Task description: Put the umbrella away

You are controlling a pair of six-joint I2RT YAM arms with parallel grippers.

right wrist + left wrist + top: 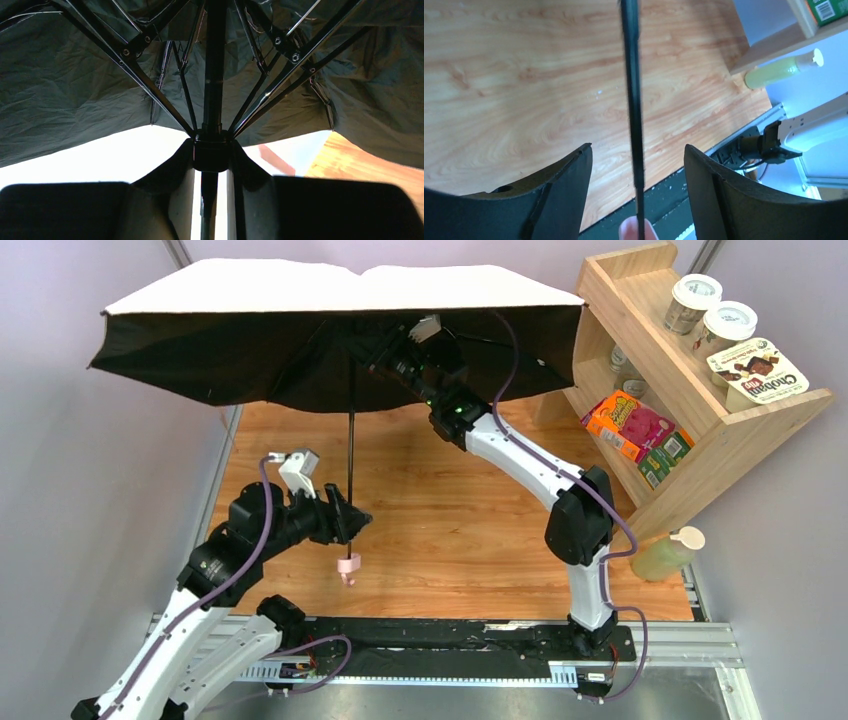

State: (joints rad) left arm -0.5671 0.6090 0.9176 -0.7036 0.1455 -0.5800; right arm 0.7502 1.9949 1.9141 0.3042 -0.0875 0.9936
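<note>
Umbrella (300,300): we judge it light, with limp cloth and a stiff shaft (633,75).
Left end effector (638,152): spread around shaft.
Right end effector (212,167): pinching runner (212,145), our hold.

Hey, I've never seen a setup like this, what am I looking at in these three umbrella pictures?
These are two robot arms bolted to the near edge of a wooden table. The wide picture looks down from above and behind them; the other two come from a camera on each wrist, showing that arm's own two-finger tool. Between the arms is an open folding umbrella, pale on top, black underneath. The left tool is open, its fingers either side of the thin black shaft without touching it, just above the small pink handle. The right tool reaches under the canopy and is shut on the black sliding hub where the ribs meet. At the right, a wooden shelf holds cups and snack boxes, with a pale yellow bottle beside it.
</note>
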